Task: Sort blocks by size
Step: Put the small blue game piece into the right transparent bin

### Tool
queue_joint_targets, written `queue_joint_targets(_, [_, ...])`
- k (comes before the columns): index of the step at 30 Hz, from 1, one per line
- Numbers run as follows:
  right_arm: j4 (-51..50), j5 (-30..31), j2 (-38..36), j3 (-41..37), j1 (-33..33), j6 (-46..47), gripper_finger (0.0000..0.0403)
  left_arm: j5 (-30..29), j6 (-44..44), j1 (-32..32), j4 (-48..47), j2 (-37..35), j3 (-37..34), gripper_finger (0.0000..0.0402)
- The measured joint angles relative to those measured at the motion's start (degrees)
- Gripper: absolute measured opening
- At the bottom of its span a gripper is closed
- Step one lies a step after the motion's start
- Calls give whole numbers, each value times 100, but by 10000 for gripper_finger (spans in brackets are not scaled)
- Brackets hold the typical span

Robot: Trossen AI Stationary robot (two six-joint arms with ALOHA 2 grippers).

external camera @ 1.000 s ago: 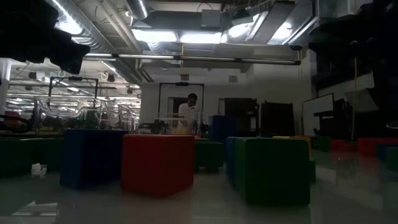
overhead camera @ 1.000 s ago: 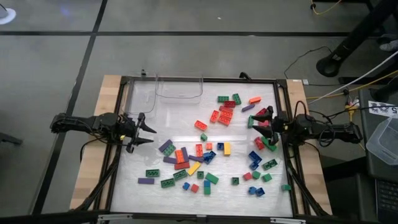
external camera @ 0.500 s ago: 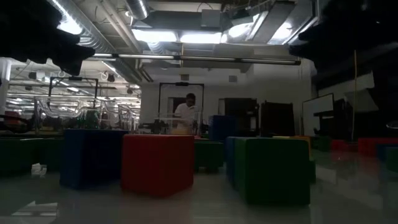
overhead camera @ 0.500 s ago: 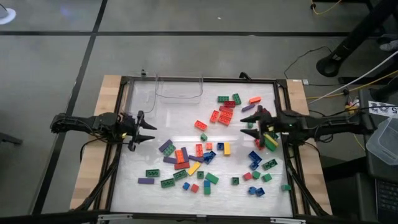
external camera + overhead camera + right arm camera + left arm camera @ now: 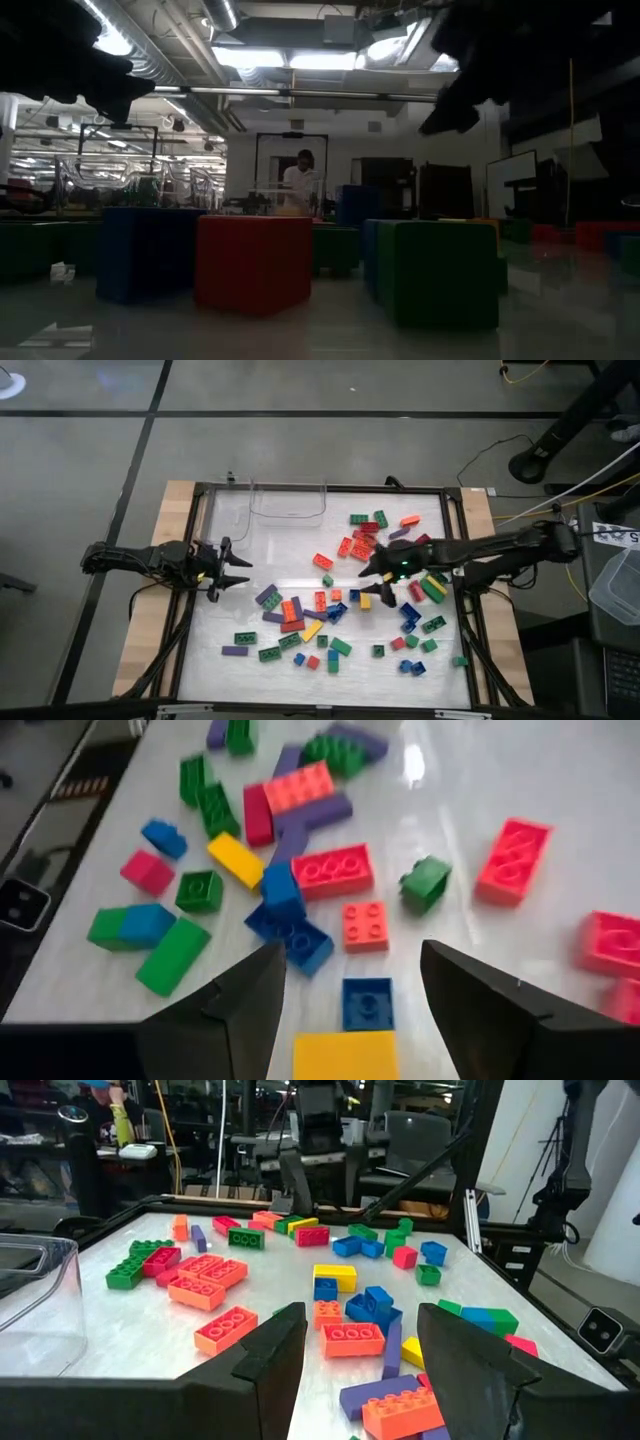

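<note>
Several coloured studded blocks lie scattered flat on the white table (image 5: pixel 260 540), most in its middle and right half. My right gripper (image 5: pixel 374 572) is open and hovers over the middle of the table, above a yellow block (image 5: pixel 345 1055) and a blue square block (image 5: pixel 368 1003); an orange square block (image 5: pixel 365 925) and a red longer block (image 5: pixel 333 872) lie just beyond. My left gripper (image 5: pixel 238 570) is open and empty near the table's left edge, facing the pile (image 5: pixel 345 1305).
A clear plastic container (image 5: pixel 288 501) stands at the table's far edge, also in the left wrist view (image 5: pixel 30 1300). A black frame (image 5: pixel 320 487) rims the table. In the low view, red (image 5: pixel 253 262) and green (image 5: pixel 437 270) blocks stand close up; a person (image 5: pixel 305 180) is far behind.
My right gripper has gone from the table's right edge toward the left, out over the blocks in the middle, staying open and empty. No block has moved.
</note>
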Motion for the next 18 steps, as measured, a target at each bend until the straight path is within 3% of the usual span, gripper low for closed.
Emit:
queue_joint_targets(9, [-560,-3,1485,629,0,-283,234,0,0,2,-18,-2,4,182])
queue_joint_targets(18, [-586,12,2010,841,69,-504,234,-2,0,2,-47,-1,9,182])
